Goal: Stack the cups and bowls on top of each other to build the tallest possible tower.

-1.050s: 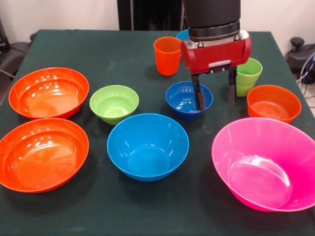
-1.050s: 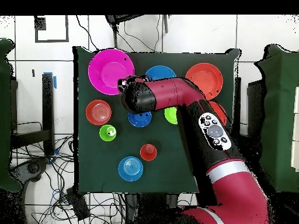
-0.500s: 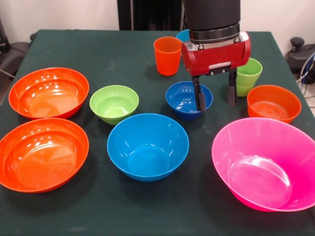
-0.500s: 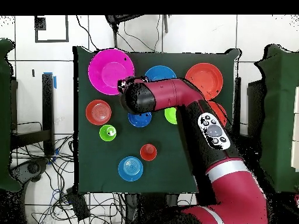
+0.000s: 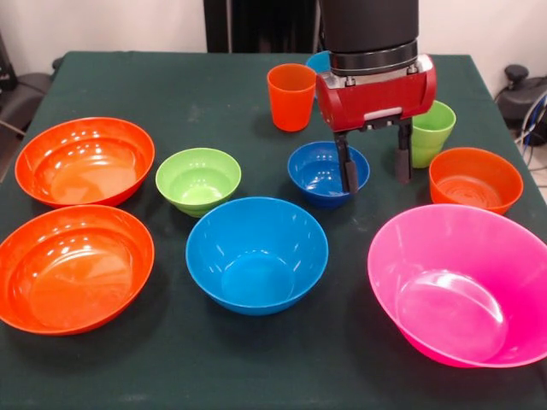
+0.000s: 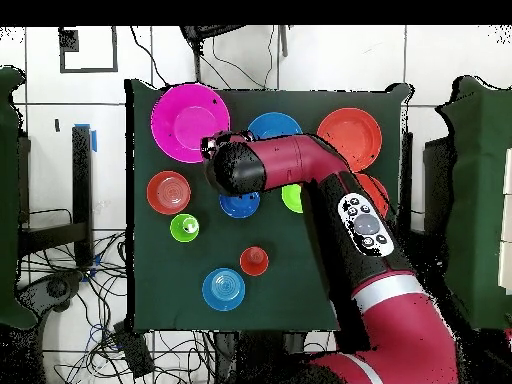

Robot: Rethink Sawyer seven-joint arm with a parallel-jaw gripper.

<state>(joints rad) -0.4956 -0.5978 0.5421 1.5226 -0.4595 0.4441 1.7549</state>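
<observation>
My gripper [image 5: 375, 171] hangs open, one finger over the right rim of the small dark blue bowl [image 5: 320, 171] and the other between that bowl and the lime green cup [image 5: 432, 131]. It holds nothing. From overhead the arm's head [image 6: 232, 165] covers the fingers. An orange cup [image 5: 291, 96] stands behind, and a small orange bowl [image 5: 474, 178] sits at the right. In front lie the large pink bowl [image 5: 461, 286] and the large blue bowl [image 5: 256, 254]. The lime green bowl [image 5: 198, 179] and two large orange bowls [image 5: 84, 160] [image 5: 73, 265] sit at the left. No tower is in view; every piece stands alone.
A light blue bowl [image 6: 223, 289] sits near the robot's side of the dark green table [image 5: 171, 77], mostly hidden behind the arm in the front view. Cables and floor tiles surround the table in the overhead view.
The gripper has stayed still in the front view. The bowls and cups have not moved.
</observation>
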